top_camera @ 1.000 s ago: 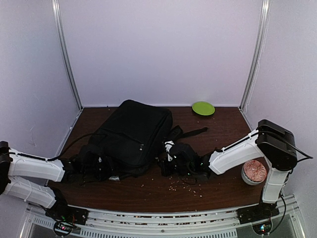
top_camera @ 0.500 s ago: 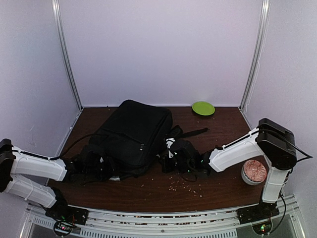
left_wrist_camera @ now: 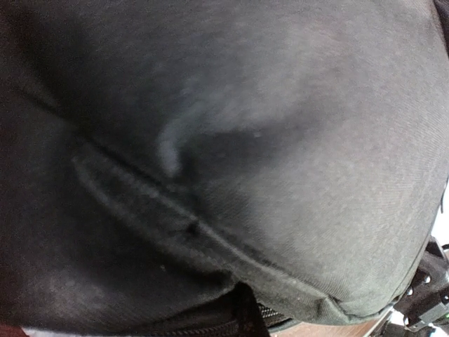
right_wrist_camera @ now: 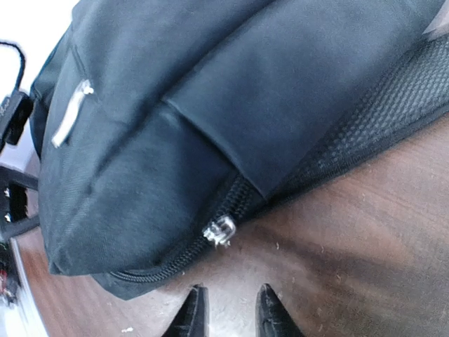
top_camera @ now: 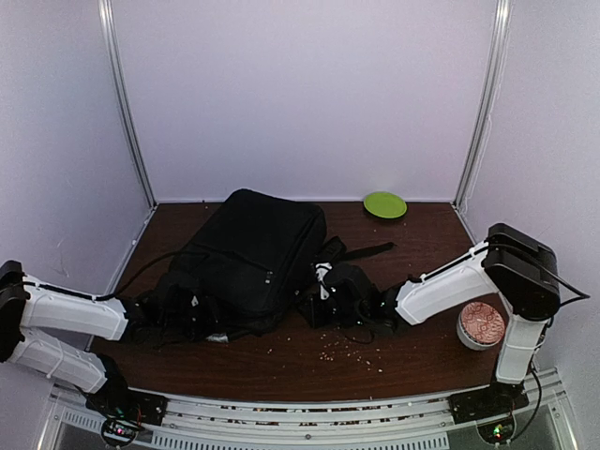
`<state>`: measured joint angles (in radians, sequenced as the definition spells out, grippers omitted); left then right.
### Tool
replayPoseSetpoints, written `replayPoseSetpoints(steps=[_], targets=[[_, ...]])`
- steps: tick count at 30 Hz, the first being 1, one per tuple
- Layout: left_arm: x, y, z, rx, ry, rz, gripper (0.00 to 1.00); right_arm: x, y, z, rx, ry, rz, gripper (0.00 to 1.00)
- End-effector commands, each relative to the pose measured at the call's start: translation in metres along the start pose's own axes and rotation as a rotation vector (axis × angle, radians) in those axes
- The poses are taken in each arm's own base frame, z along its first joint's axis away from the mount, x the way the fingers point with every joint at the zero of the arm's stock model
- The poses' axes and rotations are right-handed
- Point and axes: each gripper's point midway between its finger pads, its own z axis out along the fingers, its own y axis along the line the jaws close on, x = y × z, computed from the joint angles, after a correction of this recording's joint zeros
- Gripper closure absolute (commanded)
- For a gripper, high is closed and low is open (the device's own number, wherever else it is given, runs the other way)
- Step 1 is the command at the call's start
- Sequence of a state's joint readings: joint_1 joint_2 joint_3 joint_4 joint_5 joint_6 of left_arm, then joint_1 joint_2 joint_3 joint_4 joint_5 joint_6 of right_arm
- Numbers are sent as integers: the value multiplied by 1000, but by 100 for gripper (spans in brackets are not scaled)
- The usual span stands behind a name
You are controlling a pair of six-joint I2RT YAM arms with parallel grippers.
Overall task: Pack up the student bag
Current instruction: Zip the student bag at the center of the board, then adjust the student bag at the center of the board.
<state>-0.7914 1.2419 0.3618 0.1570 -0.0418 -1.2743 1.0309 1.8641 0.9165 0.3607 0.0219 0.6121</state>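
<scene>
My right gripper is parted, holding nothing, and the student bag has its zipper pull just past my tips. The bag lies diagonally from the table back-middle to near-left, where my left gripper is clenched.

Left tool closed; right tool slightly parted, empty.

Matt woven cloth on the student bag, metal zip pull — table smooth wood.
</scene>
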Motion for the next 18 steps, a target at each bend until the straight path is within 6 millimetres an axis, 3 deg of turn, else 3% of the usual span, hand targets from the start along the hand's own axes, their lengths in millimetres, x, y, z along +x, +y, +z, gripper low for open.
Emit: replayPoseSetpoints(steps=[1,4,6,8,12,16,18], targets=[[-1,-29,-6,58,17,115,93,3,10,-20,-89,29,53,62],[4,-31,-17,68,36,156,49,11,23,-34,-174,56,115,53],[7,-30,-28,61,40,176,31,14,35,-45,-244,54,169,51],[5,-28,-44,41,25,213,25,11,50,-55,-311,41,223,49],[-9,-16,-81,-25,-51,264,23,-10,88,-64,-419,16,354,50],[-32,7,-111,-121,-176,272,22,-31,114,-60,-466,-6,474,53],[-39,11,-121,-134,-221,260,22,-33,117,-51,-438,2,506,54]])
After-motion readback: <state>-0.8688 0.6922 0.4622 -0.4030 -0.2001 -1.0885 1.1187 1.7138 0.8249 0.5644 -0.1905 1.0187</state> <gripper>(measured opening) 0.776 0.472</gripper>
